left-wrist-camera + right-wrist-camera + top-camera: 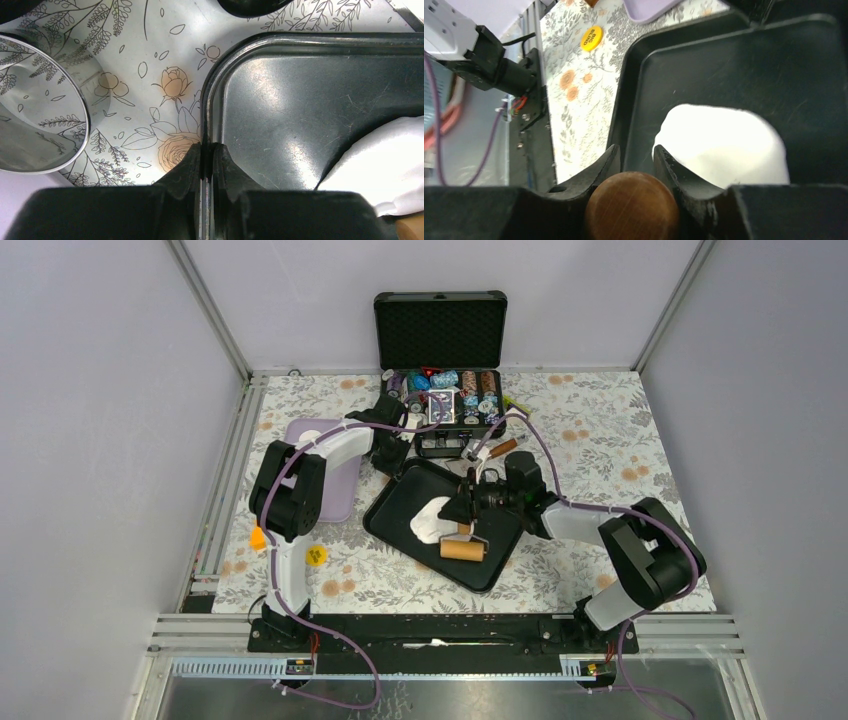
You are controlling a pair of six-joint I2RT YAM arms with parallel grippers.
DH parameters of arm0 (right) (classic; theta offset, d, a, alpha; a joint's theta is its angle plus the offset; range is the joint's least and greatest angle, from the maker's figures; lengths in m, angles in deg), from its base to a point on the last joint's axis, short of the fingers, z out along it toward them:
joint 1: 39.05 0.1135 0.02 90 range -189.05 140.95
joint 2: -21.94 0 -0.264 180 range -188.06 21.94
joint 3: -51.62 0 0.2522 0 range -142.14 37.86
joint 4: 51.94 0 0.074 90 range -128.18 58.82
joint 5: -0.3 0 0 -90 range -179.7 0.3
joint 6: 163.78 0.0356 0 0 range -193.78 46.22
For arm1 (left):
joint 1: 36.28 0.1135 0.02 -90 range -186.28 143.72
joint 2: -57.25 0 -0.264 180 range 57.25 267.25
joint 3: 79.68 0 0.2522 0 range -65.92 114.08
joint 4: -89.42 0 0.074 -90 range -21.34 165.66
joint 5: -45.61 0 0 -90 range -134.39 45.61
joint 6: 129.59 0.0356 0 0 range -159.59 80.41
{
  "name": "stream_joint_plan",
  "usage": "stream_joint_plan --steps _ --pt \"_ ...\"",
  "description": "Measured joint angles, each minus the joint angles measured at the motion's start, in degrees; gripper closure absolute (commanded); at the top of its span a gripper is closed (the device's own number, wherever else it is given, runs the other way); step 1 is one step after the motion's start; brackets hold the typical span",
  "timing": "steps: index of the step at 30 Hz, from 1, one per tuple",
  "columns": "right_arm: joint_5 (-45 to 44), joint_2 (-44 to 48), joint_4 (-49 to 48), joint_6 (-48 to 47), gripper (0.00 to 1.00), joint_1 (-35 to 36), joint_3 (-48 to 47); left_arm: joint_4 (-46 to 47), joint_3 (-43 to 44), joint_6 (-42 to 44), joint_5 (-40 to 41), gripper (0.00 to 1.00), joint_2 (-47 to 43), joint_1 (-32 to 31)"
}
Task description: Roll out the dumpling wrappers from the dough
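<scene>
The tray [400, 500] is sitting in the middle of the table [620, 440]. The dough [432, 521] is lying in the tray, and the roller [463, 550] is lying just in front of it, touching it. An open case [440, 335] is standing behind the tray. A flat dish [338, 498] is lying to the left of the tray, partly under the left arm. A small chip [316, 556] is lying in front of the dish. A ring [45, 115] is sitting just left of the tray's corner. The left gripper [206, 152] is sitting on the tray's rim. The right gripper [635, 156] is sitting around the roller's handle.
</scene>
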Motion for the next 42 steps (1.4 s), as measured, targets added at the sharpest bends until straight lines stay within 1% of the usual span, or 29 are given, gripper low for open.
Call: stream_joint_plan --steps 3,5,8,11,17,18,20,24,30,42 --pt "1.09 -0.02 2.64 3.56 1.0 -1.38 -0.9 -0.11 0.09 0.04 0.0 1.0 0.02 0.0" --pt "0.85 -0.02 3.13 6.12 1.0 -3.45 -3.21 -0.13 0.11 0.17 -0.02 1.0 0.02 0.0" --pt "-0.83 -0.04 0.96 8.0 1.0 -5.14 -6.97 -0.15 0.11 0.24 -0.04 1.0 0.02 0.0" --pt "-2.38 -1.33 -2.99 9.29 1.0 -5.29 -9.46 -0.15 0.11 0.37 -0.15 1.0 0.02 0.0" --pt "-5.33 -11.72 -7.82 8.28 1.0 -5.07 -11.3 -0.81 0.72 0.66 -0.68 1.0 0.42 0.04" --pt "-5.7 -13.68 -8.72 8.66 1.0 -5.07 -10.71 -1.14 1.09 0.76 -0.76 1.0 0.68 0.07" --pt "-4.61 -15.8 -11.5 12.41 1.0 -4.79 -9.25 -1.79 1.64 0.83 -0.98 1.0 0.98 0.17" --pt "-4.46 -15.67 -12.72 12.74 1.0 -3.67 -8.28 -2.16 1.97 0.83 -1.22 1.0 1.14 0.39" --pt "-5.55 -13.29 -12.94 10.43 1.0 -2.05 -5.9 -2.64 2.38 0.83 -1.6 1.0 1.49 0.46" --pt "-5.46 -12.98 -14.1 9.57 1.0 -1.2 -4.61 -2.62 2.38 0.85 -2.43 1.0 1.51 0.94"
